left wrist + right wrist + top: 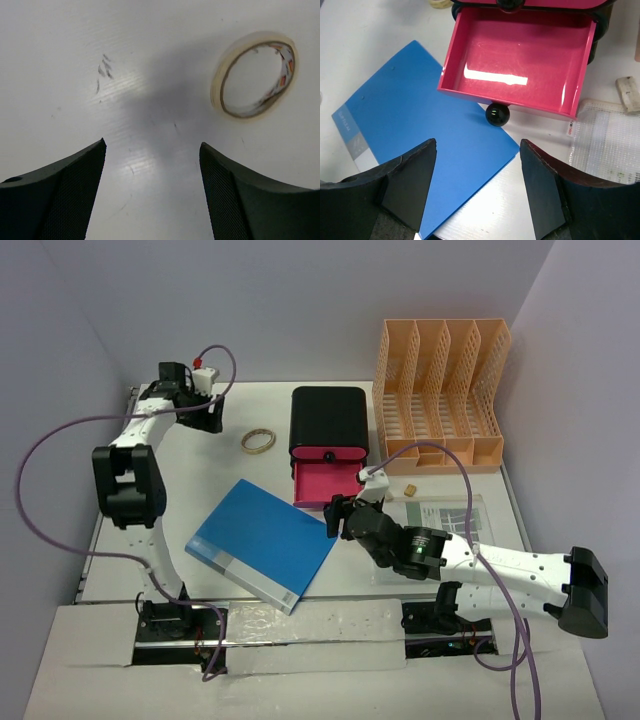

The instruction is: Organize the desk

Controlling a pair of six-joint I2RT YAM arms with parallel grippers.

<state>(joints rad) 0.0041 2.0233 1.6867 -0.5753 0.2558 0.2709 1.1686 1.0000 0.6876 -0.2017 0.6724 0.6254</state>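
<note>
Across the white desk (200,455) filling the frame, the left gripper (152,150) hovers spread near a tape roll (216,89) at upper left, seemingly to collect it, while the right gripper (477,150), equally spread, faces the open pink drawer (520,65) at centre.

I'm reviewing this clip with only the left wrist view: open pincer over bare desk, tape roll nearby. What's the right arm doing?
Observer: The right pincer is open, holding nothing, pointed at a pulled-out pink drawer.
Operator: Anything in that drawer?
Observer: No, it is empty.
Operator: What else is loose on the desk?
Observer: A blue folder lies flat just in front of the drawer.
</note>
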